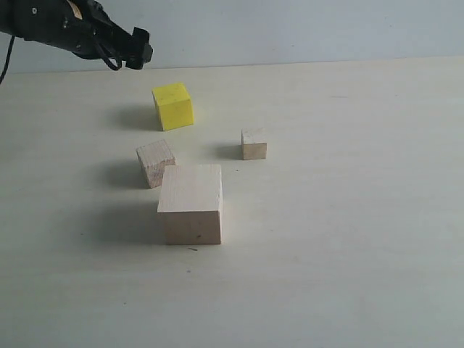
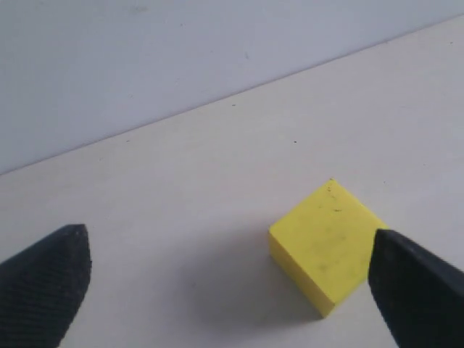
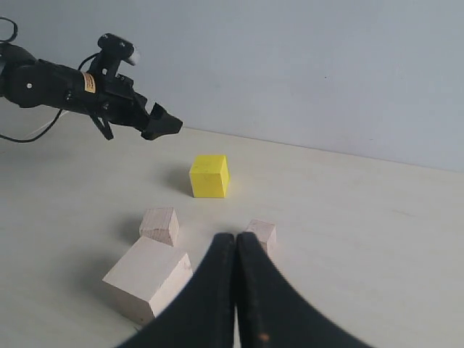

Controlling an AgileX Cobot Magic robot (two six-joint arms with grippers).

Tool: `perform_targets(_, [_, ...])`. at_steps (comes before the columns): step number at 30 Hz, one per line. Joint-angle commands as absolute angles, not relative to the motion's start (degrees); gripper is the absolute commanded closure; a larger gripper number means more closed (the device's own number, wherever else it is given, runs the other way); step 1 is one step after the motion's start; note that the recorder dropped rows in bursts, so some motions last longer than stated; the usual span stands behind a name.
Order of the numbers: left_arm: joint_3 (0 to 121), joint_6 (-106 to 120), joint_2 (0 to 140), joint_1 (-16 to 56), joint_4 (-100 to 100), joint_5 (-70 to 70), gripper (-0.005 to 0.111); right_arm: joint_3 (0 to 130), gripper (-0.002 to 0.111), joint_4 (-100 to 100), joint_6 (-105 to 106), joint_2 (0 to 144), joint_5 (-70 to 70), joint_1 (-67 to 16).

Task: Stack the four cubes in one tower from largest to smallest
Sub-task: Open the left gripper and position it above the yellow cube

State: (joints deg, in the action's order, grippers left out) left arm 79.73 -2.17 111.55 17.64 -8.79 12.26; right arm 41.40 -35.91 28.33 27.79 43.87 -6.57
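All four cubes lie apart on the table. The large pale wood cube sits nearest the front, the smaller wood cube just behind its left corner, the smallest wood cube to the right, and the yellow cube farthest back. My left gripper hovers open above and left of the yellow cube, nothing between its fingers. My right gripper is shut and empty, hanging back from the cubes; it is out of the exterior view.
The pale table meets a grey wall behind the cubes. The left arm's black body and cable reach in from the back left.
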Motion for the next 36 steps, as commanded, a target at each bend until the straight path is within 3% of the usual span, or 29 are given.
perform_targets(1, [80.09, -4.60, 110.75, 18.02, -8.99, 11.72, 0.001, 41.42, 0.108, -35.97, 28.28, 27.92, 43.94, -6.69])
perform_targets(8, [82.89, -6.83, 110.75, 18.02, -3.99, 16.11, 0.001, 41.42, 0.108, -35.97, 28.28, 27.92, 43.94, -6.69])
perform_targets(17, [107.42, -9.68, 118.75, 18.02, 5.05, 50.32, 0.001, 41.42, 0.108, -35.97, 28.28, 27.92, 43.94, -6.69])
perform_targets(36, [123.33, -18.41, 136.20, 18.02, 13.87, 56.92, 0.001, 41.42, 0.108, -35.97, 28.28, 27.92, 43.94, -6.69])
